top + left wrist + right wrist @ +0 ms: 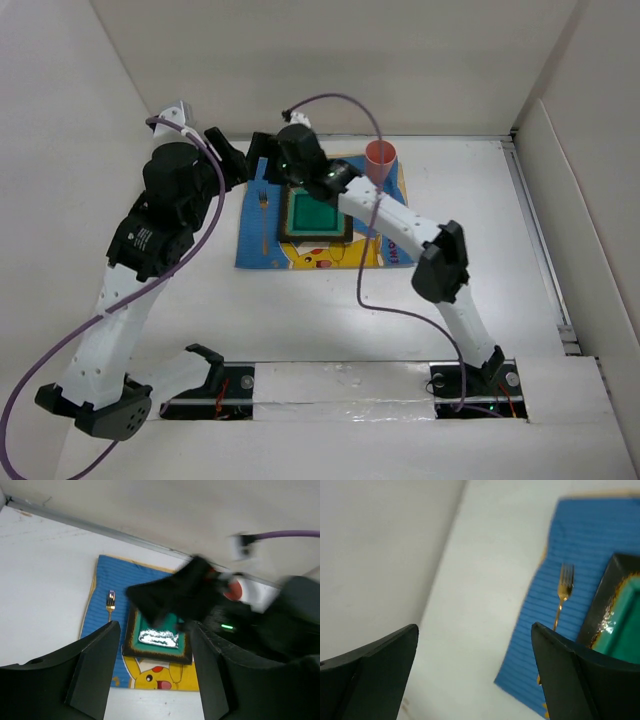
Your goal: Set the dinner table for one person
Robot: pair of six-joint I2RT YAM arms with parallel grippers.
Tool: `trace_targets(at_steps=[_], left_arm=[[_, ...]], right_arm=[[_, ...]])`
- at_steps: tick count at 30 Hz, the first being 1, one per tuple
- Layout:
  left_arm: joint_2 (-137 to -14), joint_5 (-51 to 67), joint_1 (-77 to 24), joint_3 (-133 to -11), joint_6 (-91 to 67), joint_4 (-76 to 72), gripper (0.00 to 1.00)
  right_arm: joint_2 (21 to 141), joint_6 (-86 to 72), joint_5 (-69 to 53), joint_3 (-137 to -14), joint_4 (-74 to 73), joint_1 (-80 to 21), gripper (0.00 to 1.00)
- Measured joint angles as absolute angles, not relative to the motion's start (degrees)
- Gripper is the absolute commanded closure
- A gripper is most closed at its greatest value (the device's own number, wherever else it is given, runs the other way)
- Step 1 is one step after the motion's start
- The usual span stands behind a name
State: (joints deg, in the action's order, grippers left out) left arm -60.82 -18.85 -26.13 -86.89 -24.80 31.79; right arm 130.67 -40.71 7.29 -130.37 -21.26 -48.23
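The white dinner table [500, 250] carries a blue striped mat [255, 250] with a yellow cartoon print. On the mat lie a square green plate with a dark rim [315, 213], a gold fork [264, 215] left of the plate, and a pink cup [381, 160] at the far right corner. My left gripper [238, 160] hovers open and empty over the mat's far left corner. My right gripper [264, 165] hovers open and empty beside it, above the fork's end. The left wrist view shows the plate [157, 639] and fork [110, 602]. The right wrist view shows the fork [562, 597].
White enclosure walls stand on the left, back and right. A metal rail [535, 240] runs along the table's right edge. Purple cables [375, 290] hang from both arms. The right arm [400, 220] stretches across the plate and mat.
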Motion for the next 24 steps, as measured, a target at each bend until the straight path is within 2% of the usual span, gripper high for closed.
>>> trace_targets(at_steps=[3, 7, 15, 19, 24], left_arm=[[-62.48, -19.79, -26.13, -88.55, -24.23, 30.74, 0.39], [-64.66, -20.67, -26.13, -89.89, -23.35, 29.04, 0.35], [-65.14, -24.03, -26.13, -91.7, -21.58, 28.23, 0.35], [-63.35, -25.96, -26.13, -91.07, -21.39, 28.05, 0.35], [-62.41, -26.0, -26.17, -90.76, -21.43, 27.57, 0.34]], right_arm=[[118.91, -37.5, 4.49, -124.84, -20.43, -46.37, 0.0], [99.5, -34.44, 4.73, -110.19, -19.0, -42.11, 0.0], [65.82, -32.32, 13.37, -86.85, -19.53, -27.97, 0.0], [57.41, -32.12, 15.68, -80.6, -21.34, -20.32, 0.0], [56.77, -32.1, 14.22, -76.51, -23.22, -16.82, 0.0]])
